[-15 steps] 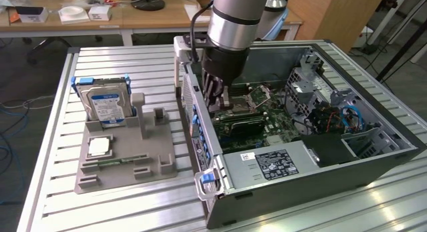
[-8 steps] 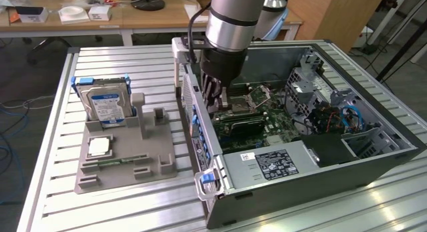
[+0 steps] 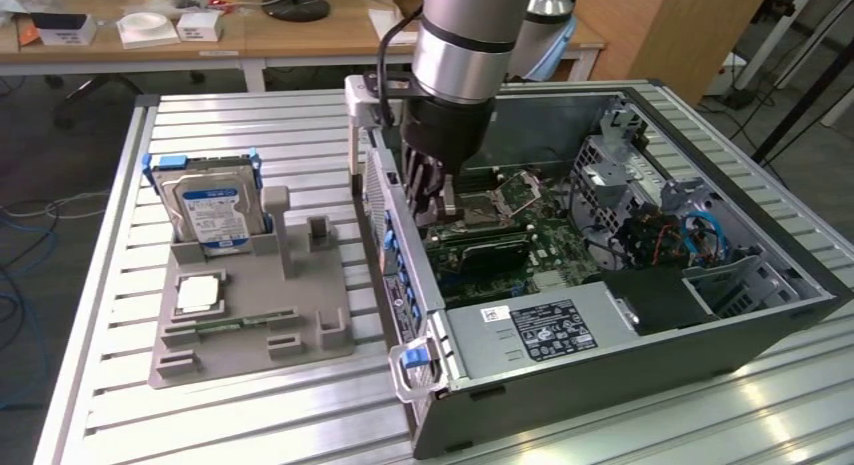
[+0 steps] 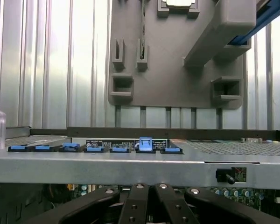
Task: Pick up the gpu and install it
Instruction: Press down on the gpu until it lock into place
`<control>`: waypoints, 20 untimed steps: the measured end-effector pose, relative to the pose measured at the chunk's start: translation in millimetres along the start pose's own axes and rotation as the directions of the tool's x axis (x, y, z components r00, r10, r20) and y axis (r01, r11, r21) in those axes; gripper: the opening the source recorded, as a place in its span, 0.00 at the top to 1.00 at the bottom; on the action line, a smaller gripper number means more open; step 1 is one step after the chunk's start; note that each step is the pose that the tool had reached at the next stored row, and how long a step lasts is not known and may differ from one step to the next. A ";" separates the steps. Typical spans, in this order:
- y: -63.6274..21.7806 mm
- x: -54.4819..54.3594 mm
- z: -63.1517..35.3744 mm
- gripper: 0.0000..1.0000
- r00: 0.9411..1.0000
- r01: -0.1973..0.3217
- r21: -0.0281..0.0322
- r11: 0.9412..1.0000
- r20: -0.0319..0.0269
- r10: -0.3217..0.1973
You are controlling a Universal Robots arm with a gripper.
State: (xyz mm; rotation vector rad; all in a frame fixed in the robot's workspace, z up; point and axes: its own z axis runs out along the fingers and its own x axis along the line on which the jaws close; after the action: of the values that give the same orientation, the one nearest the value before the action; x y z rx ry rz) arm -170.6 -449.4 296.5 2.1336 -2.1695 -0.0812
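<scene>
My gripper (image 3: 430, 207) reaches down into the open computer case (image 3: 747, 325), close to its wall on the exterior view's left and above the motherboard (image 3: 541, 257). Its black fingers (image 4: 130, 205) are drawn together, so it is shut. The wrist view looks over the case's metal wall (image 4: 130, 164) and its row of blue clips (image 4: 144, 143). The fingertips sit below that wall, so I cannot tell whether anything is between them. The gpu is hidden from me.
Left of the case on the slatted table (image 3: 107, 405) stands a grey holder (image 3: 247, 305) with an upright hard drive (image 3: 214, 207), a square chip (image 3: 198, 293) and a narrow RAM stick (image 3: 240, 323). Drive cages and cables (image 3: 667, 235) crowd the case's right side.
</scene>
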 end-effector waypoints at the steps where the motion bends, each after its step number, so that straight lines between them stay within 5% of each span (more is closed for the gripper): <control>1: -0.4 -0.1 0.0 0.89 1.000 0.000 0.001 1.000 0.002 0.000; 6: -7.4 -0.6 1.3 0.89 1.000 0.001 0.004 1.000 0.006 -0.001; 7: -10.0 -1.0 3.1 0.89 1.000 0.001 0.007 1.000 0.011 -0.001; 9: -13.8 -0.8 0.8 0.89 1.000 0.001 0.004 1.000 0.007 -0.001; 20: -50.2 -4.5 1.3 0.89 1.000 0.003 0.007 1.000 0.007 -0.003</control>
State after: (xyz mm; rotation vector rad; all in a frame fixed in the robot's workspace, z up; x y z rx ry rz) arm -120.8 -445.8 289.8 2.1431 -2.1743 -0.0818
